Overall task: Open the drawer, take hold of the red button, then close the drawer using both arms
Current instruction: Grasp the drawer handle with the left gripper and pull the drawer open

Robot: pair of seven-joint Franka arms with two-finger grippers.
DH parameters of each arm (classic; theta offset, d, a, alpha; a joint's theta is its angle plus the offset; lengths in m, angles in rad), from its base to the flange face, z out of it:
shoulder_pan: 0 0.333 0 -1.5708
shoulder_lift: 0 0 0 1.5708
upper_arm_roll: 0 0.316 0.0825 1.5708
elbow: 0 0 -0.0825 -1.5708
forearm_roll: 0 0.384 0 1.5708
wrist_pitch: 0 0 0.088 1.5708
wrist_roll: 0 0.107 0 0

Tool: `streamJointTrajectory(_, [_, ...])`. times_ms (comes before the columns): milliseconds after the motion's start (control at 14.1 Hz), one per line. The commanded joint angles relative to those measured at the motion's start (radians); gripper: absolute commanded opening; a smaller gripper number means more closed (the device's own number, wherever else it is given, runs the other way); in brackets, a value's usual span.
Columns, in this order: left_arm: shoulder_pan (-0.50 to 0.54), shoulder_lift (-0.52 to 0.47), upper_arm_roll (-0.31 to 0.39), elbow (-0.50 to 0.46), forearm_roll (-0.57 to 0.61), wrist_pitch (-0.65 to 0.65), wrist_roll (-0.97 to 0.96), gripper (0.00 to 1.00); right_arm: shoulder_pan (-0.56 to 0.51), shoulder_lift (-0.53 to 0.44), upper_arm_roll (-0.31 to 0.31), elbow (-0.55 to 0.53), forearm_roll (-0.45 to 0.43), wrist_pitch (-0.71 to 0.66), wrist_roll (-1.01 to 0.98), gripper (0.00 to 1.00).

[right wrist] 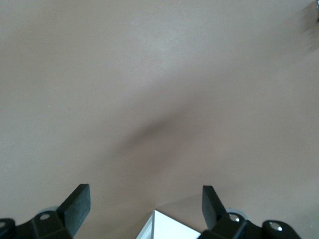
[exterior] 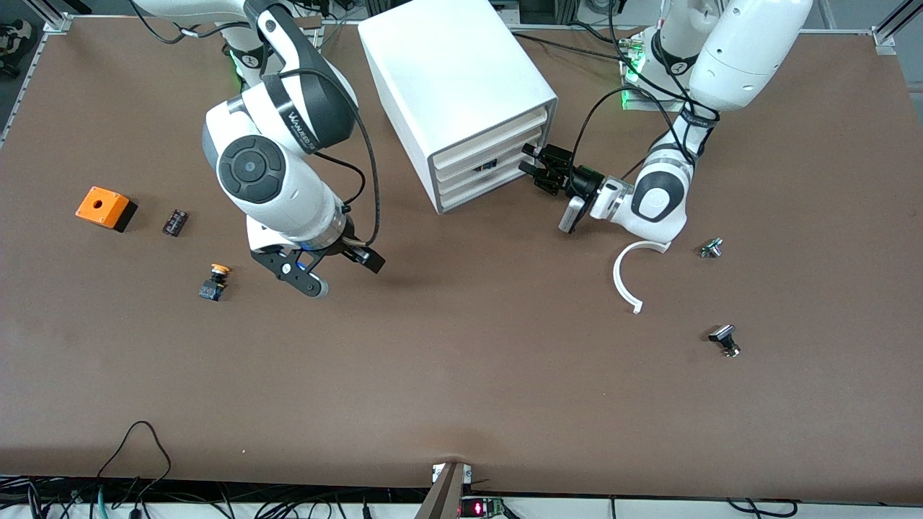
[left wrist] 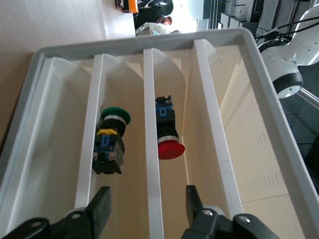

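A high camera across the table (exterior: 461, 375) faced my two bases and looked steeply down, taking in the whole brown top from well back, with the white cabinet (exterior: 461, 94) near my bases. My left wrist camera sat close at the cabinet's front, aimed straight into its cream drawers (left wrist: 164, 149) past my own fingertips (left wrist: 99, 204). My right wrist camera pointed down at bare tabletop from well above. The front and left wrist views shared the cabinet.

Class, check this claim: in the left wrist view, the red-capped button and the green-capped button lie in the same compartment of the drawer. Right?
Not quite. The left wrist view shows the red-capped button and the green-capped button in neighbouring compartments of the drawer, with a white divider between them.
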Motion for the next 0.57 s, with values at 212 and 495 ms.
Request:
streamJointTrajectory(212, [-0.009, -0.029, -0.032, -0.067, -0.077, 0.017, 0.025, 0.44, 0.027, 0.049, 0.0, 0.105, -0.006, -0.037, 0.09, 0.99])
streamJointTrajectory(495, [-0.009, -0.029, -0.037, -0.067, -0.077, 0.034, 0.015, 0.0, 0.052, 0.055, 0.0, 0.127, -0.004, -0.035, 0.122, 0.99])
